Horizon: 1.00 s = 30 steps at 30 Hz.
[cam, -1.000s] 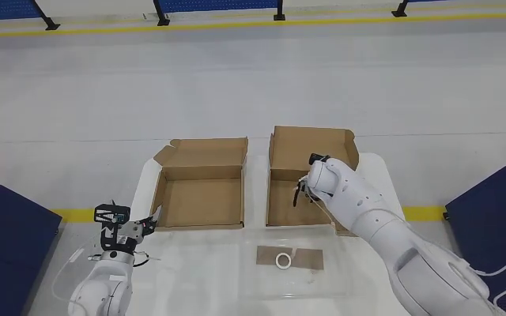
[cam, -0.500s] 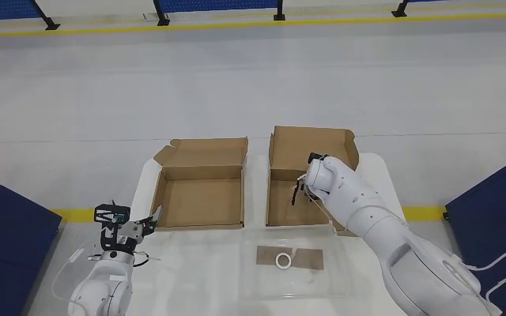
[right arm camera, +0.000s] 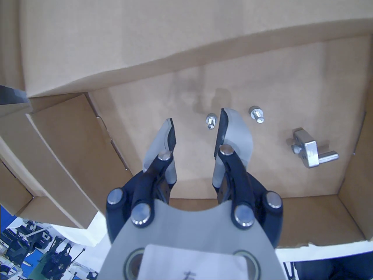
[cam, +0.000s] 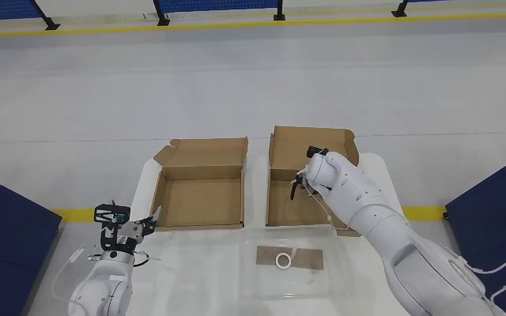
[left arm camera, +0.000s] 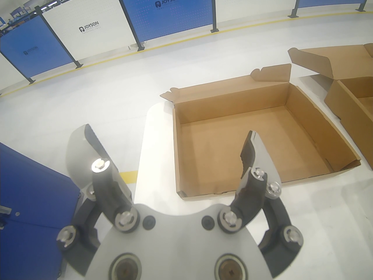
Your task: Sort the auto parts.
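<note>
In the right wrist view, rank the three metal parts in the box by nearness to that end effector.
1. Small bolt, close beside the right end effector.
2. Second bolt, slightly farther out.
3. Metal bracket, near the cardboard box's wall.

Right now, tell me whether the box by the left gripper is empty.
Empty: the box has a bare cardboard floor, no parts inside.

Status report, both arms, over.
Right gripper open, empty, over right box; two bolts, bracket inside. Left gripper open, empty, beside left box. Nothing blocking.
</note>
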Motion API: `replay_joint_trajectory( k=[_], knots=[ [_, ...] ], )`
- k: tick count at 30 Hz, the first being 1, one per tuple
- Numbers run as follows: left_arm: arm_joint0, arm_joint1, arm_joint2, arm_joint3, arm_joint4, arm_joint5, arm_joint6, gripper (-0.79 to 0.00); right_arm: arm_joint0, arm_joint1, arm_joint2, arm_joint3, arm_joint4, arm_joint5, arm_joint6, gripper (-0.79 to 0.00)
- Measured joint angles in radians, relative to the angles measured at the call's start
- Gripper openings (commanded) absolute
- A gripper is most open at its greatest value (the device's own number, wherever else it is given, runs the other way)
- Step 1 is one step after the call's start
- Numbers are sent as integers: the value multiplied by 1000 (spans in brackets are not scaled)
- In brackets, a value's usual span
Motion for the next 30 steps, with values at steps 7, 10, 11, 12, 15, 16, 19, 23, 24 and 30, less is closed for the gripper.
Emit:
replay_joint_trajectory(
  k=[7, 10, 11, 12, 15, 16, 19, 23, 24, 30],
  knots=[
    [0, 0, 0, 0, 0, 0, 0, 0, -80, 74, 120, -216, -29, -19, 36, 0],
    [0, 0, 0, 0, 0, 0, 0, 0, -155, 121, 210, -365, -36, -63, 76, 0],
    [0, 0, 0, 0, 0, 0, 0, 0, -193, 141, 256, -431, -29, -92, 100, 0],
    [0, 0, 0, 0, 0, 0, 0, 0, -223, 157, 293, -480, -25, -115, 119, 0],
    [0, 0, 0, 0, 0, 0, 0, 0, -331, 201, 424, -634, 11, -197, 181, 0],
    [0, 0, 0, 0, 0, 0, 0, 0, -364, 212, 463, -674, 26, -223, 200, 0],
    [0, 0, 0, 0, 0, 0, 0, 0, -464, 240, 583, -781, 94, -304, 255, 0],
    [0, 0, 0, 0, 0, 0, 0, 0, -572, 265, 731, -855, 234, -425, 327, 0],
    [0, 0, 0, 0, 0, 0, 0, 0, -591, 269, 759, -860, 265, -451, 344, 0],
    [0, 0, 0, 0, 0, 0, 0, 0, -690, 291, 906, -867, 460, -593, 451, 0]
  ],
)
